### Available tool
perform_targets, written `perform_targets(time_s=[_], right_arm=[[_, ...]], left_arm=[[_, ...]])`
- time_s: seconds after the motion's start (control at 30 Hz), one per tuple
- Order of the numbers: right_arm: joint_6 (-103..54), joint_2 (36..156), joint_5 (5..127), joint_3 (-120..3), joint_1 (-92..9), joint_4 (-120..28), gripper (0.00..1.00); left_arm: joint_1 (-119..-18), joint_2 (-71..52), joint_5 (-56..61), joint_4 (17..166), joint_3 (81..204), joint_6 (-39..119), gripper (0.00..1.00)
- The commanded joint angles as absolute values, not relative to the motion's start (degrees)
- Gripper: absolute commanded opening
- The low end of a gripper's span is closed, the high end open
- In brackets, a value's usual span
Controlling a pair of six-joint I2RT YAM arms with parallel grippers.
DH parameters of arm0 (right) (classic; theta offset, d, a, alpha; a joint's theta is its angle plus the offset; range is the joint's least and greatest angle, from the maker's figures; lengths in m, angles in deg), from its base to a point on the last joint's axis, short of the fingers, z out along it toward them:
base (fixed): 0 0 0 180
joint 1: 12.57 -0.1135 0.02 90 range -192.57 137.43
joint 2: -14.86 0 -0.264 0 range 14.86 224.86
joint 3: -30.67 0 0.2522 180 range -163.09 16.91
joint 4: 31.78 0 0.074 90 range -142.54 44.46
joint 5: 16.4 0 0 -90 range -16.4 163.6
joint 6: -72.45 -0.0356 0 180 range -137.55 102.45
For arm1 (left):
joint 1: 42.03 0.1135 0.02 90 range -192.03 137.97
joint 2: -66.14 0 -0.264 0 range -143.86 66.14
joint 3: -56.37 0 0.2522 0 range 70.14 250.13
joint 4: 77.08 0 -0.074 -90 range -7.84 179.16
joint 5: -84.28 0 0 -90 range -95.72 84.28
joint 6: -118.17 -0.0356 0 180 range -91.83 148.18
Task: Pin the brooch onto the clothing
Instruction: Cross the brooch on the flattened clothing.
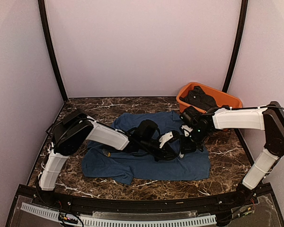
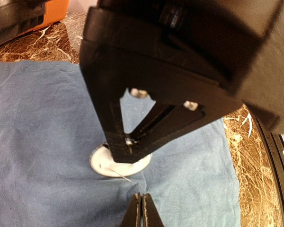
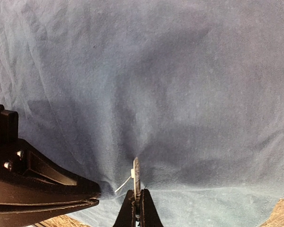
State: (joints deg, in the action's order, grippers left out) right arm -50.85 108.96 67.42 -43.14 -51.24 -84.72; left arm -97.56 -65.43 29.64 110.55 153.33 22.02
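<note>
The clothing (image 1: 132, 165) is a dark blue T-shirt spread flat on the marble table, and it fills the right wrist view (image 3: 180, 85). My right gripper (image 3: 137, 197) is shut on the brooch (image 3: 136, 171), a white round disc seen edge-on, standing upright on the fabric. In the left wrist view the brooch (image 2: 100, 165) shows as a white disc under the right gripper's fingertips (image 2: 128, 151), its thin pin (image 2: 122, 176) pointing into a crease of the clothing (image 2: 42, 142). My left gripper (image 2: 142, 202) is shut on that raised fold just beside the pin.
An orange tub (image 1: 229, 100) with dark garments (image 1: 201, 97) stands at the back right, close behind the right arm. Both grippers meet over the shirt's right half (image 1: 177, 151). Bare marble (image 1: 227, 156) lies to the right of the shirt.
</note>
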Motion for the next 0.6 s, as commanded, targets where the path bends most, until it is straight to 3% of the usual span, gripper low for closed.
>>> perform_targets(time_s=[0.0, 0.57], right_arm=[[-50.69, 109.70, 66.65, -44.03, -52.32, -84.16, 0.00], [-47.43, 106.44, 63.36, -42.45, -53.49, -82.38, 0.00]], left_arm=[[-98.02, -64.10, 30.12, 110.94, 153.45, 22.33, 0.01], [-98.02, -64.19, 28.47, 110.23, 153.45, 21.77, 0.01]])
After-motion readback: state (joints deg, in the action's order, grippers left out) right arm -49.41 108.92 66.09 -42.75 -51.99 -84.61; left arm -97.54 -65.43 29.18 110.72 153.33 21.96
